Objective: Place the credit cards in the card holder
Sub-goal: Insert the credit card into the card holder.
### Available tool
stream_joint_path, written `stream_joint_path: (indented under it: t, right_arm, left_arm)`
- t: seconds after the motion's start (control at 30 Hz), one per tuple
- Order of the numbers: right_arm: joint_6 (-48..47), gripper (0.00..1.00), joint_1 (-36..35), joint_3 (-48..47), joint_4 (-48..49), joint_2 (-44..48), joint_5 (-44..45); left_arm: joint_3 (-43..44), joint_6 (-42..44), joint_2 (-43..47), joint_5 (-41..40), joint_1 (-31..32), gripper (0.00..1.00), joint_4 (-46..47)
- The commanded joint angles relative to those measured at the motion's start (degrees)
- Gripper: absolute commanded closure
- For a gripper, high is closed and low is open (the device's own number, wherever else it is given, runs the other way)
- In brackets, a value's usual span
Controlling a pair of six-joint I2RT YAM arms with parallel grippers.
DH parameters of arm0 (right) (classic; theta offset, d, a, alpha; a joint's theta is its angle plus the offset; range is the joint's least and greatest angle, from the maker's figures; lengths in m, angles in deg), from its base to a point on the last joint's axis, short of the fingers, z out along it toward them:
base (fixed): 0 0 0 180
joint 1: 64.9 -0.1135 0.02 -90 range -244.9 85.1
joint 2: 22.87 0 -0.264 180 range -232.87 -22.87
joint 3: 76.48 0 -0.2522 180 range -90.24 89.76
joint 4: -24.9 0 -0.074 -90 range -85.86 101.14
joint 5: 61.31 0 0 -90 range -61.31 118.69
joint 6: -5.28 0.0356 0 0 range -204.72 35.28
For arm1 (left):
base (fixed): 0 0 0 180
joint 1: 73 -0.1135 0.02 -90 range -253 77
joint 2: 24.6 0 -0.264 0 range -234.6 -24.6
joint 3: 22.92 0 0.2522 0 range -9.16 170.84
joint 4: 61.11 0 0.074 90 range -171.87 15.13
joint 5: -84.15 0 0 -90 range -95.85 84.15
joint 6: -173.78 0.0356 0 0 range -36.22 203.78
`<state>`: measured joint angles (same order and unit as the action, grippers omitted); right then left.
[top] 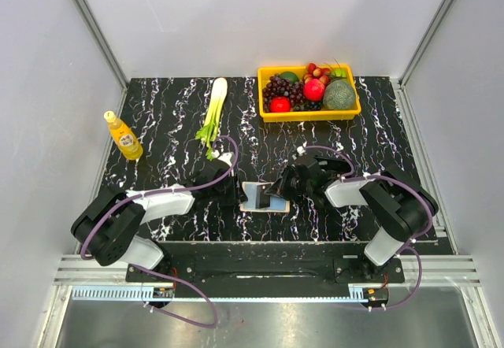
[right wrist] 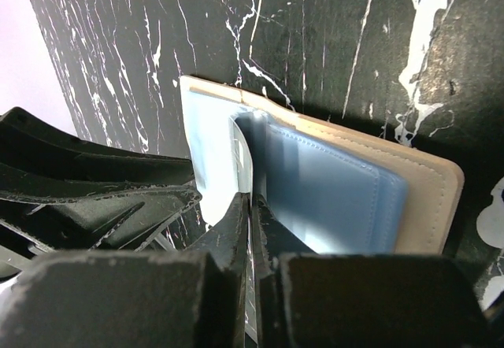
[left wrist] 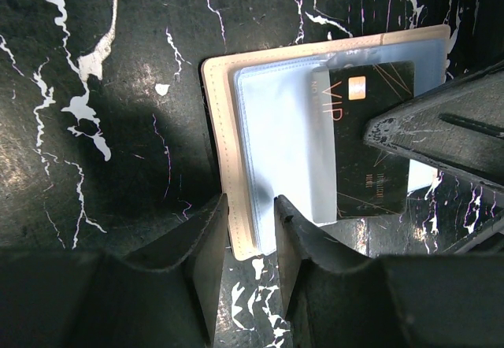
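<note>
Top view, table: black marble-patterned top (top: 173, 120) between white walls.
Top view, far side: a yellow bottle (top: 124, 136) stands at the left. A leek (top: 213, 110) lies near the middle. A yellow crate (top: 311, 115) holds grapes, red fruit and a melon.
Top view, card holder: the card holder (top: 255, 198) lies open near the front edge, midway between the two arms.
Top view, arms: the left gripper (top: 236, 191) reaches the holder from the left and the right gripper (top: 273, 193) from the right. The two meet over it.

Left wrist, card holder: it lies flat, with a beige border and pale blue sleeves (left wrist: 276, 127) facing up.
Left wrist, credit card: a dark credit card (left wrist: 370, 159) marked VIP, with a gold chip, lies over the sleeves. Part of it sits under clear plastic.
Left wrist, left jaws: they are apart, with the holder's beige near edge in the gap between the tips. I cannot tell whether they press on it.
Left wrist, right gripper: its black tip (left wrist: 379, 131) touches the card's right side.

Right wrist, right jaws: they are pressed together on a thin pale edge that runs into the sleeves, which matches the card seen edge-on.
Right wrist, card holder: one blue leaf (right wrist: 339, 198) stands raised just right of the fingertips, with the beige cover beneath it.
Right wrist, left gripper: its black frame lies close by on the left.
</note>
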<state>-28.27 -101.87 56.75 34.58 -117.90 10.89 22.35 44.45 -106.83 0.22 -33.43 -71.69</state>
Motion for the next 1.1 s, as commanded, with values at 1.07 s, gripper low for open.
stream_joint_path:
  t: [1.07]
  right_arm:
    - [-5.82, 0.56, -5.3, -9.7, -29.5, 8.01, 14.81]
  left_arm:
    - [-1.89, 0.22, -1.88, 2.2, 0.15, 0.67, -1.34]
